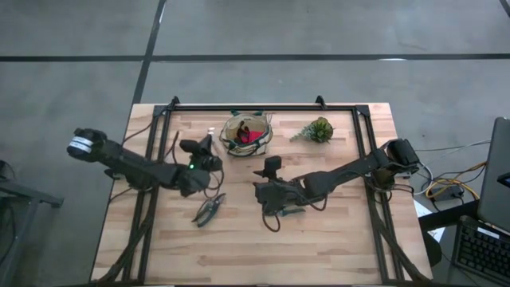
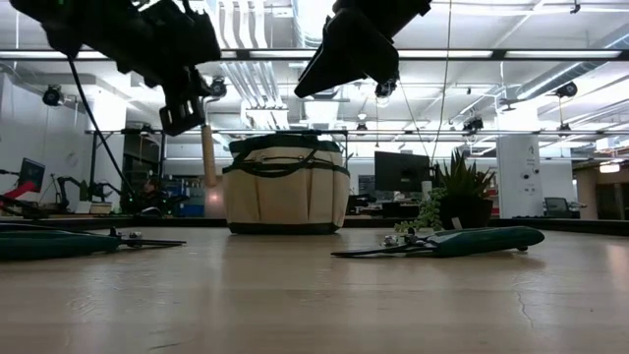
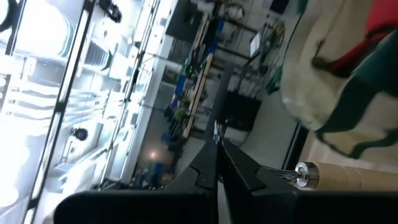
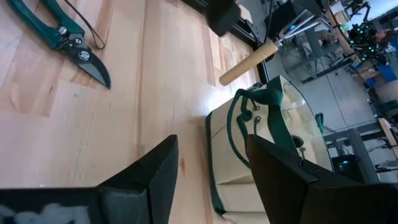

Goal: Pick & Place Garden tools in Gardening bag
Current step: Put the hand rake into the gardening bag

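Clamped on the wooden-handled rake (image 1: 209, 132), your left gripper (image 1: 205, 153) hangs just left of the gardening bag (image 1: 246, 135) by the far edge. Right wrist view: right gripper (image 4: 208, 165) is partly open; handle (image 4: 249, 63) angles toward the bag's mouth.

No readable text, labels, brands or numbers anywhere: bag (image 2: 285, 187), shears (image 2: 447, 242), both arms and the background monitors all show nothing legible.
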Robot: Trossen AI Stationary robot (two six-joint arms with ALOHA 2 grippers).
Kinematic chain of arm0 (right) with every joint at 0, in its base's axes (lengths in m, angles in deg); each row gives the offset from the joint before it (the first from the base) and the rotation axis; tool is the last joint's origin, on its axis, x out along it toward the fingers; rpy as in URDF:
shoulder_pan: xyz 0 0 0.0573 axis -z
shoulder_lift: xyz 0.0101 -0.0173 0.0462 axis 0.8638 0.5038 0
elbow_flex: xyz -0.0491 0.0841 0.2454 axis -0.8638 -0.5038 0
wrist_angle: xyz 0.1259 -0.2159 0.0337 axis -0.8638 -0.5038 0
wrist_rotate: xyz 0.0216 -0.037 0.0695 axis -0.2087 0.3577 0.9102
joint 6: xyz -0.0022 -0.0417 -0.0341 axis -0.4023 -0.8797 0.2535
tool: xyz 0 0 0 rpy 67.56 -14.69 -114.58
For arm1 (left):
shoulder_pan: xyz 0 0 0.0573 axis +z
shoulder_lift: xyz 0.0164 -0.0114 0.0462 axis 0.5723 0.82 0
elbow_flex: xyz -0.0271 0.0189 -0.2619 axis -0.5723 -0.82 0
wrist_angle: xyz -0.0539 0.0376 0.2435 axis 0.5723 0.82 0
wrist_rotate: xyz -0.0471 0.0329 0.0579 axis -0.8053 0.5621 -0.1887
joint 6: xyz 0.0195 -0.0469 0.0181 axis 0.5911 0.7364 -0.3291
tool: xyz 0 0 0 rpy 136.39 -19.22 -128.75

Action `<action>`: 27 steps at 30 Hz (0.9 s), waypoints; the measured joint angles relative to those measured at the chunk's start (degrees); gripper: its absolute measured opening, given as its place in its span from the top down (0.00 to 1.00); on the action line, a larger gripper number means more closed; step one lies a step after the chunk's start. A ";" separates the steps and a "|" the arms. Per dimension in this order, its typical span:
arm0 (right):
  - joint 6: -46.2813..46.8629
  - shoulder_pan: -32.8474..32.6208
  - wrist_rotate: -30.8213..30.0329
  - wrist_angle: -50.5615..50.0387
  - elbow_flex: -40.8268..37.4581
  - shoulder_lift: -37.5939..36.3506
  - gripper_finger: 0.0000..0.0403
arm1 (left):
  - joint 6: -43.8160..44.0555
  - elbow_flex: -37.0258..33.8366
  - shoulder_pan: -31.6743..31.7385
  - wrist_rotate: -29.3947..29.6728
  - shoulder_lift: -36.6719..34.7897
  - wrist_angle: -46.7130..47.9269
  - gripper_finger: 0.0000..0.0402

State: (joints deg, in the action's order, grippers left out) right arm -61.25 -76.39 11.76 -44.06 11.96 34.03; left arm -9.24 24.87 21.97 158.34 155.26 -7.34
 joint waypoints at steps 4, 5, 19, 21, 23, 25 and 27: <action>0.02 0.00 0.00 0.00 0.00 0.00 0.54 | -2.47 0.11 2.93 -1.81 -0.20 0.02 0.98; 0.05 0.00 0.00 0.00 0.00 0.00 0.54 | -2.71 0.23 3.60 -3.08 -0.33 -0.02 0.98; 4.88 0.00 0.00 -4.83 -0.13 0.00 0.54 | -10.40 4.96 10.28 -11.52 -2.54 -2.64 0.98; 5.61 0.00 0.00 -5.34 -0.15 0.00 0.54 | -11.11 5.53 10.91 -12.09 -2.53 -2.59 0.98; 5.97 0.00 0.00 -5.66 -0.15 0.00 0.54 | -12.24 5.82 11.65 -12.21 -2.49 -2.64 0.98; 6.01 0.00 0.00 -5.64 -0.15 0.00 0.54 | -14.47 5.86 12.64 -12.43 -2.49 -2.66 0.98; 6.05 0.00 0.01 -5.63 -0.15 0.00 0.54 | -16.00 5.86 13.58 -12.62 -2.47 -3.13 0.98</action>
State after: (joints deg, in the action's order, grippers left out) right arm -55.20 -76.39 11.77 -49.69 11.81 34.03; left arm -25.24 30.73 35.56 145.71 152.79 -10.48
